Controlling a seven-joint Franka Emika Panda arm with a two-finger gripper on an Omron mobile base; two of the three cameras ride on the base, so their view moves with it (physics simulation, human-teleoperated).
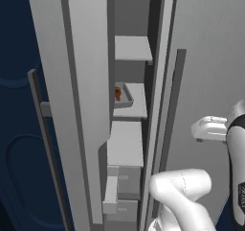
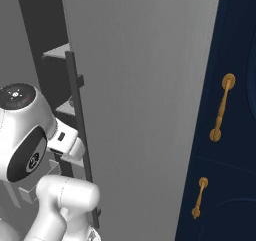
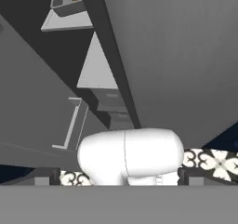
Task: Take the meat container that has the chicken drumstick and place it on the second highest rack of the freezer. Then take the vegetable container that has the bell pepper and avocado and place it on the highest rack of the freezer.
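**Figure.** The freezer [image 1: 130,24], a tall narrow grey cabinet, stood open, with its flat shelves stacked above grey drawers [image 1: 127,182]. A broad grey panel with a long dark vertical bar handle [image 1: 173,110] bordered the opening on the right.

The highest rack [image 1: 131,48], a plain light-grey slab, carried nothing. The second highest rack [image 1: 138,109], the like slab just below it, bore the meat container [image 1: 128,96], a shallow grey open tray. The tray sat toward the rack's rear left corner and clear of its front edge. In the tray lay the chicken drumstick [image 1: 117,93], a small reddish-brown piece clear of the left wall.

The two-finger gripper [image 1: 197,129] on the white arm stood outside the cabinet, in front of the handled panel and well apart from both racks. Its jaws were spread wide with nothing between them.

Judged from this layout, the meat step was complete and the step in hand was fetching the vegetable container. To do it well, the arm should swing away without brushing the bar handle or the edge of the opening. The jaws should stay spread until they straddle one wall of the vegetable container. That container should then be carried level and entered above the top slab, not into the gap beneath it. It should be set down well back from the slab's front edge.
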